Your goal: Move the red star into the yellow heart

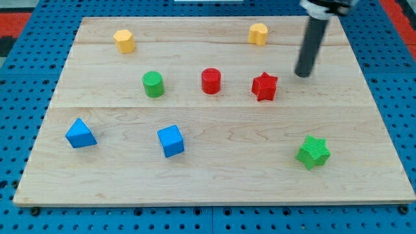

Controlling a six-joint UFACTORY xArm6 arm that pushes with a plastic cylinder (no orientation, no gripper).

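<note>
The red star (264, 86) lies right of the board's middle. The yellow heart (258, 34) sits near the view's top, almost straight above the star and well apart from it. My tip (303, 75) rests on the board to the right of the red star and slightly above it, a short gap away, not touching it. The dark rod rises from the tip toward the view's top right.
A red cylinder (210, 81) and a green cylinder (153, 84) stand left of the star. A yellow hexagon block (124, 41) is at top left. A blue triangle (80, 134), a blue cube (171, 141) and a green star (313, 152) lie lower down.
</note>
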